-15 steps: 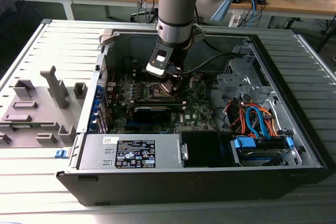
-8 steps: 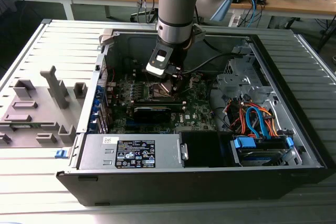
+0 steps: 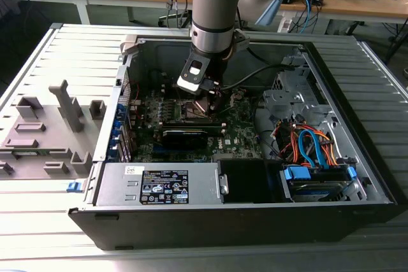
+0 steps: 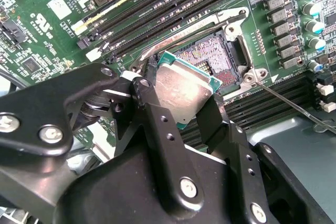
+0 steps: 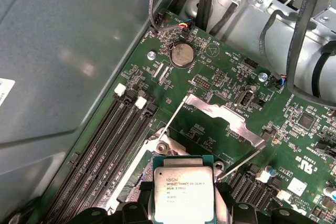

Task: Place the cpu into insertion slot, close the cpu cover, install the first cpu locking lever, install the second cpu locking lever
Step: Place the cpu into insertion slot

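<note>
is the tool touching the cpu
Touching: in the second wrist view, the tool has its black fingers pressed against two opposite edges of the cpu, gripping it.

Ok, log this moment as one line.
pincer: shut on small square silvery-topped cpu | cpu: held over dark square insertion slot, unseated

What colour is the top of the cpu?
The cpu is silvery grey on top, best seen in the second wrist view.

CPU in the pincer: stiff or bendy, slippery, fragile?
Likely stiff: the cpu stays flat, unbent, gripped by its edges in the pincer. Probably slippery: its metal top looks smooth and shiny. Probably light: it is thin and small.
</note>
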